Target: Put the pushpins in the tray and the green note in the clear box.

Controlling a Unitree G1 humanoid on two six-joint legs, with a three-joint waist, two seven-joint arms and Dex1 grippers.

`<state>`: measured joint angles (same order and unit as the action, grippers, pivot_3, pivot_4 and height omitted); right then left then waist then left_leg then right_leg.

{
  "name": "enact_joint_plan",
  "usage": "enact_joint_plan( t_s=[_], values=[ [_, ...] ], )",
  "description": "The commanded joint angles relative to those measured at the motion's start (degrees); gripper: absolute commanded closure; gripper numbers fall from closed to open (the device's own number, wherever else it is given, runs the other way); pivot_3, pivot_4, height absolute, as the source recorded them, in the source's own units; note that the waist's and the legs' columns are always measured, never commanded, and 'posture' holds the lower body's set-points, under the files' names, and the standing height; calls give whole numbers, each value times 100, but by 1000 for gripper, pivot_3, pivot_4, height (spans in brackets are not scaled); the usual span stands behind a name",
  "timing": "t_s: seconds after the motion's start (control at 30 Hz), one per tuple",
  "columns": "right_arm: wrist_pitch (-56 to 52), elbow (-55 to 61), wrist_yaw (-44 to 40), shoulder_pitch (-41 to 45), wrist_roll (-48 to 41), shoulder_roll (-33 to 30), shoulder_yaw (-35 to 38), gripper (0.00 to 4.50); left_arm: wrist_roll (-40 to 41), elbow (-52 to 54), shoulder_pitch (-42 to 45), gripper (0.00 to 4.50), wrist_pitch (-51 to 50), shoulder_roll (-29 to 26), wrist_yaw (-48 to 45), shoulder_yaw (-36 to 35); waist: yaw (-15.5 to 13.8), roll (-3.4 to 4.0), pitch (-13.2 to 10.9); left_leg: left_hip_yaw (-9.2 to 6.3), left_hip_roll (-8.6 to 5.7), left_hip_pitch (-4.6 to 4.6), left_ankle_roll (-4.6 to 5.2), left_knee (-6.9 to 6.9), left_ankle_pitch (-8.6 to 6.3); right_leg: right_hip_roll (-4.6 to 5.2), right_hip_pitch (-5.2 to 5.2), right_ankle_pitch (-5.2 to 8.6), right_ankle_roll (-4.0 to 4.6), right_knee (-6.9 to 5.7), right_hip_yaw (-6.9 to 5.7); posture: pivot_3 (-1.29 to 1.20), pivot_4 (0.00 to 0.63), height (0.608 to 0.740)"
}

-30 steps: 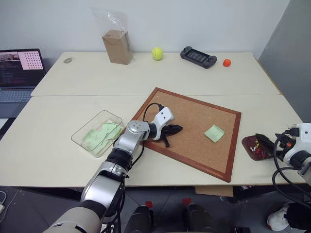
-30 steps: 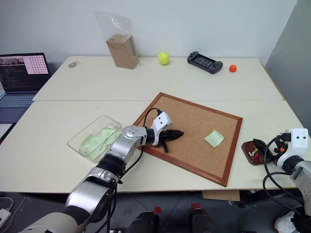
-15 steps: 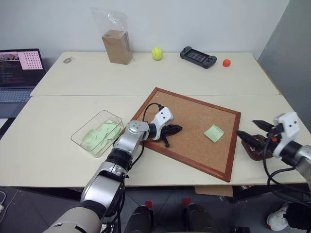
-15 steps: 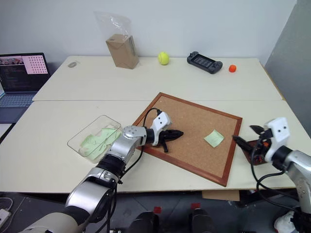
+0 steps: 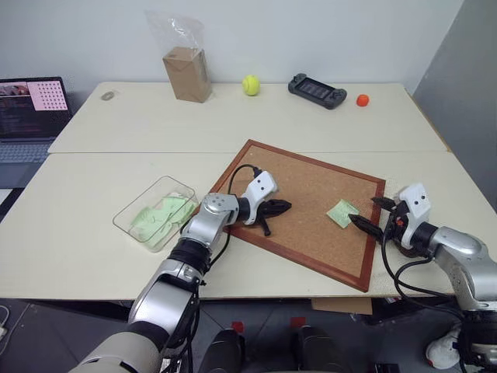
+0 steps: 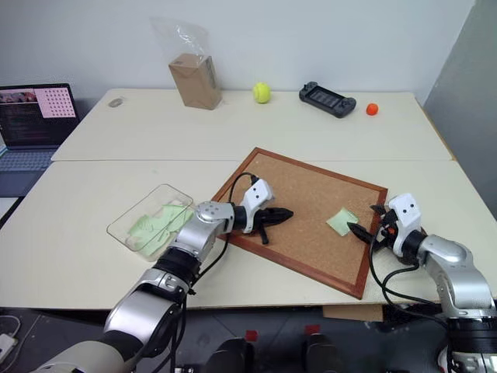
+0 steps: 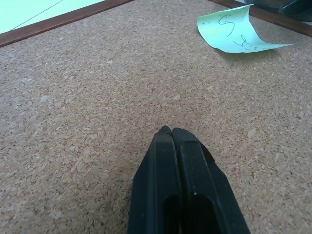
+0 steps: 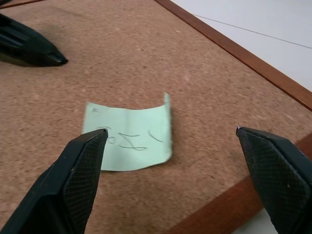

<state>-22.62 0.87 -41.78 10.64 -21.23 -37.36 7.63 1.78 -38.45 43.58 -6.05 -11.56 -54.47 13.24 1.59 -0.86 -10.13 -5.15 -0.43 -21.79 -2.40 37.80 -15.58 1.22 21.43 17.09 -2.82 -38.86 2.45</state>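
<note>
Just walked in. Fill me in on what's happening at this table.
The right gripper, fingers spread wide, is lined up on the green note lying on the corkboard. The left gripper rests shut over the board, holding nothing. The clear box already holds green notes. Nothing is being held at this moment.

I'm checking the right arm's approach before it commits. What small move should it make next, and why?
Probably ease the right gripper forward and down onto the green note, then close. Its jaws stand wide open just short of the note, which lies loose on the corkboard with one edge curled up, and no pin shows on it.
</note>
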Motion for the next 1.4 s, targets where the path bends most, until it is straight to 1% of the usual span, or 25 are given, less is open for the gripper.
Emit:
enact_joint_plan(
  t_s=[0.03, 0.07, 0.13, 0.17, 0.2, 0.23, 0.27, 0.43, 0.47, 0.57, 0.6, 0.63, 0.7, 0.8, 1.03, 1.1, 1.13, 1.2, 1.3, 1.33, 1.4],
  values=[
    [148, -279, -8, 287, 13, 202, -10, 18, -120, -28, -87, 4500, -149, -72, 9, 73, 1, 0, 0, -1, 0, 0, 0, 0, 0, 0, 0, 0, 1, 0, 0, 0, 150, 740],
    [126, -304, -14, 322, -25, 248, 5, 18, -116, -26, -83, 4500, -156, -71, 10, 70, 3, 0, 0, -1, 0, 0, 0, 0, 0, 0, 0, -1, 1, -1, 0, 0, 150, 740],
    [74, -281, -126, 350, -86, 293, -17, 382, -104, -11, -80, 4500, -171, -72, 5, 61, 4, 1, 0, -1, 0, 0, 0, 0, 0, 0, 0, -9, 15, -1, 0, 0, 150, 740],
    [91, -273, -178, 334, -50, 286, -67, 436, -104, -9, -80, 4500, -171, -74, 4, 62, 5, 1, 0, -1, 0, -1, 0, 0, 0, 0, 1, -14, 25, -1, 0, 0, 150, 740],
    [108, -281, -199, 321, -22, 293, -96, 643, -104, -8, -80, 4500, -172, -74, 2, 62, 6, 1, 0, 0, 0, -1, 0, 0, 0, 0, 1, -15, 25, -1, 0, 0, 150, 740],
    [116, -303, -214, 312, 11, 296, -130, 986, -105, -8, -79, 4500, -173, -74, 2, 63, 6, 1, 0, 0, -1, -1, 0, 0, 0, 0, 1, -15, 25, -1, 1, 0, 150, 740],
    [125, -316, -224, 304, 44, 293, -161, 1144, -104, 0, -80, 4500, -178, -76, -1, 63, 7, 1, 0, 0, -1, -1, 0, 0, 0, 0, 1, -15, 25, -1, 0, 0, 150, 740],
    [317, -502, -129, 336, 270, 343, -246, 2402, -124, -14, -67, 4500, -183, -82, 16, 69, 7, 1, 0, 0, -1, -1, 0, 0, 0, 0, 1, -15, 26, -1, 0, 0, 150, 740],
    [361, -530, -123, 337, 311, 350, -256, 2499, -132, -22, -62, 4500, -181, -82, 24, 71, 8, 1, 0, 0, -1, -1, 0, 0, 0, 0, 1, -15, 26, -1, 0, 0, 150, 740],
    [337, -551, -79, 358, 268, 430, -175, 3015, -133, -15, -63, 4500, -192, -86, 28, 70, 8, 1, 0, 1, -1, 0, 0, 0, 0, 0, 1, -15, 26, -1, 0, 0, 150, 740],
    [336, -563, -51, 372, 263, 450, -146, 3282, -132, -8, -67, 4500, -197, -89, 26, 71, 8, 1, 0, 1, -1, 0, 0, 0, 0, 0, 1, -15, 26, -1, 0, 0, 150, 740],
    [339, -571, -33, 382, 265, 461, -129, 3414, -131, -3, -70, 4500, -199, -90, 25, 71, 8, 1, 0, 1, -1, 0, 0, 0, 0, 0, 1, -15, 26, -1, 0, 0, 150, 740],
    [312, -579, -23, 397, 209, 481, -71, 3933, -134, 2, -77, 4500, -204, -94, 27, 74, 7, 1, 0, 1, -1, 0, 0, 0, 0, 0, 1, -15, 26, -1, 1, 0, 150, 740],
    [232, -508, -53, 385, 95, 495, -4, 4455, -131, 24, -96, 4500, -217, -101, 22, 74, 8, 1, 0, 1, -1, 0, 0, 0, 0, 0, 1, -15, 26, -2, 1, 0, 150, 740],
    [-78, -66, -52, 430, -319, 530, 220, 4455, -40, 144, -153, 4500, -263, -142, -3, -5, 10, 1, 0, -1, 0, 0, 0, 0, 0, 0, 1, -16, 27, -2, 0, 0, 150, 740],
    [-162, 64, 10, 501, -384, 538, 262, 4500, 165, 329, -186, 4105, -443, -162, -104, -140, 28, 1, -1, -1, 0, 0, 0, 0, 0, 0, 2, -16, 27, -2, 1, 0, 150, 740],
    [-189, 115, 40, 543, -402, 531, 269, 4500, 329, 491, -212, 4042, -634, -177, -206, -222, 30, 1, -1, 0, 1, -1, 0, 0, 0, -1, 3, -16, 26, -2, 1, 0, 150, 740],
    [-244, 208, 69, 640, -431, 525, 244, 4500, 704, 898, -269, 3613, -1117, -242, -379, -421, 43, 2, -3, 0, 3, -2, 0, -1, 0, -3, 8, -16, 27, -5, 2, 0, 150, 740],
    [-274, 294, 79, 841, -442, 574, 136, 4500, 1530, 1814, -343, 3028, -2297, -466, -536, -946, 61, 0, -21, -2, 5, -16, 0, -3, 0, -6, 29, -16, 28, -12, 3, 0, 150, 740],
    [-275, 311, 73, 907, -433, 598, 88, 4500, 1844, 2151, -370, 2769, -2725, -563, -547, -1144, 64, 0, -24, -10, 10, -26, 0, -3, 0, -7, 38, -16, 29, -16, 1, 0, 150, 740],
    [-297, 324, 58, 1043, -423, 658, 2, 4500, 2552, 2753, -407, 2387, -3648, -715, -463, -1595, 73, 2, -29, -29, 14, -37, -1, -3, 1, -7, 50, -17, 29, -17, -1, 0, 150, 740]
  ],
)
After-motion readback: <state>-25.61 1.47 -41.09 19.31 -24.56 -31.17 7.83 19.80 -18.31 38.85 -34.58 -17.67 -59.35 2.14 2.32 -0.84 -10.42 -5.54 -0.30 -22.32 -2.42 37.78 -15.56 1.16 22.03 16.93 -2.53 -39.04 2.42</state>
